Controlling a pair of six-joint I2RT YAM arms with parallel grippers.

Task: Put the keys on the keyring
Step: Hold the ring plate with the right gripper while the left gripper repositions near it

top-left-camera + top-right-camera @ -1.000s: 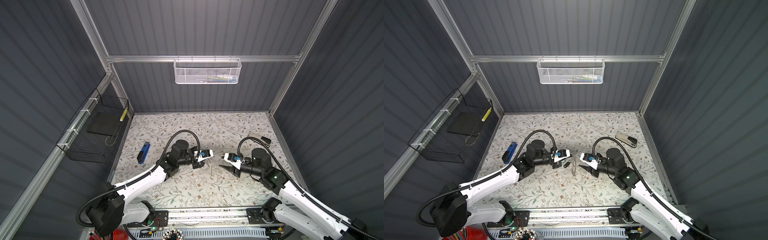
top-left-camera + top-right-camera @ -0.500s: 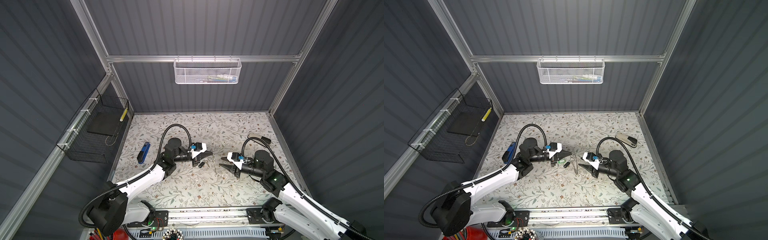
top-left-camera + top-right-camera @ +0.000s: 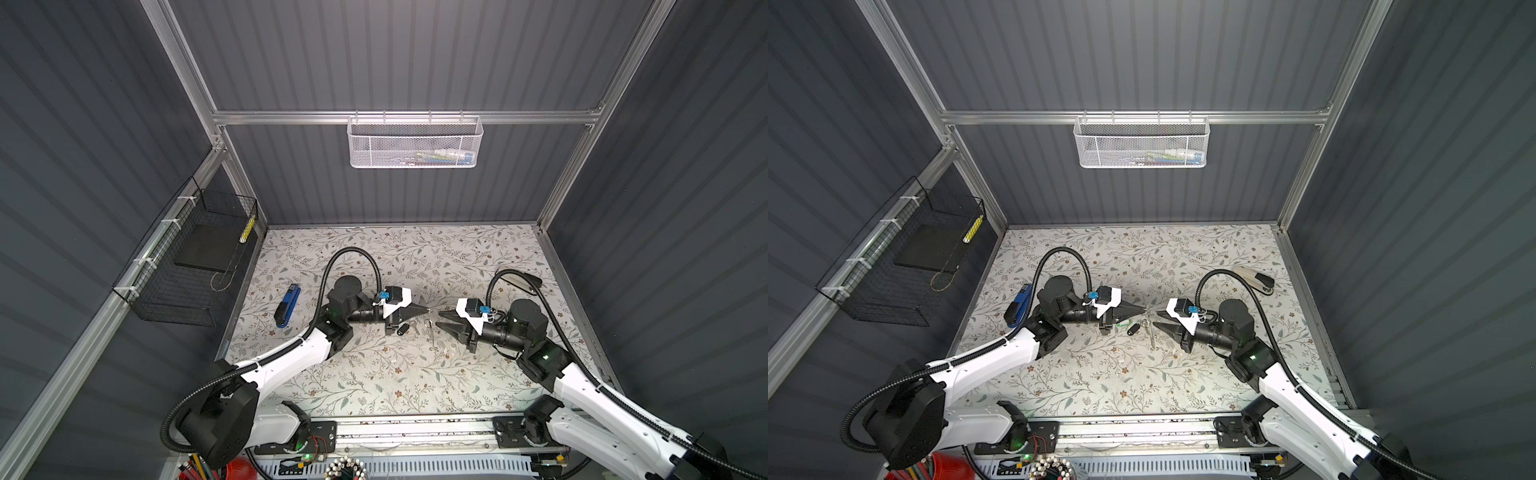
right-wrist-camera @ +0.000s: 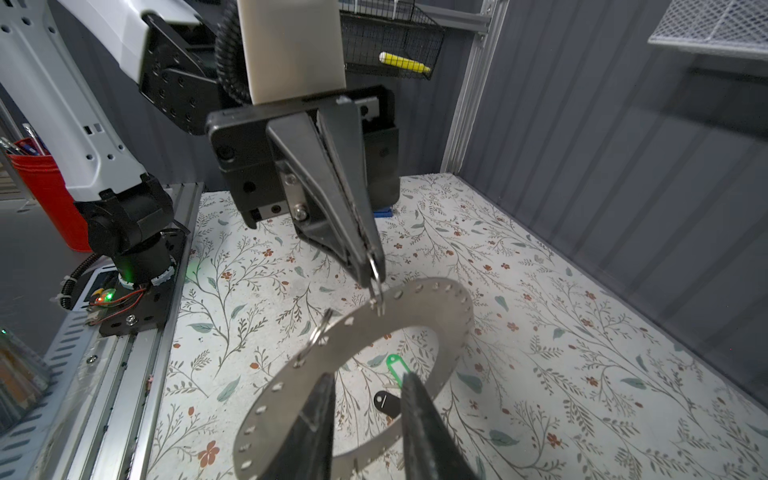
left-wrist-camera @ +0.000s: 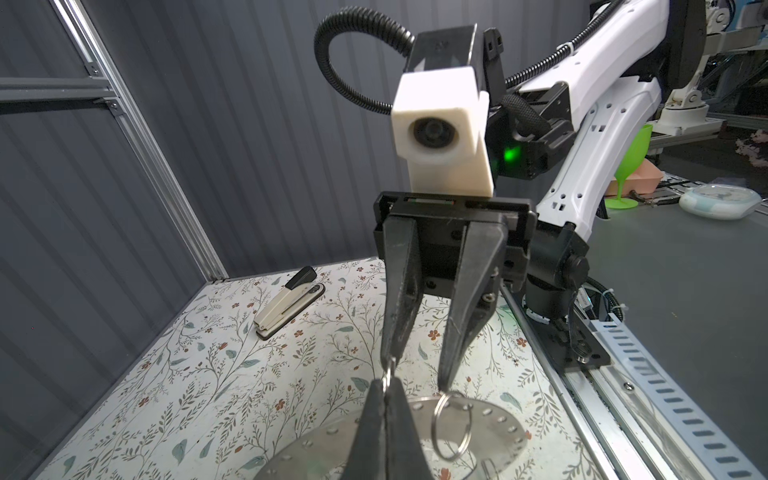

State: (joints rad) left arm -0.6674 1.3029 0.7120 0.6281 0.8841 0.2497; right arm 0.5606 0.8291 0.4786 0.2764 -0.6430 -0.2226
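Left gripper (image 4: 371,266) clamped on small ring (image 4: 377,291) of tilted keyring (image 4: 436,299); right gripper (image 5: 417,372), jaws apart, opposite. Keys (image 4: 394,366) lie beneath, toward left arm (image 3: 291,359).

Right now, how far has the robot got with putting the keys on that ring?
Done: the shut left gripper pinches a small split ring threaded through the rim of the keyring, tipping it up. In hand: the right gripper, jaws open, reaches in at the keyring. Left: the green tag and black tag lie loose on the table, neither attached.

top views look down; opposing wrist views closely share the keyring (image 4: 419,309).
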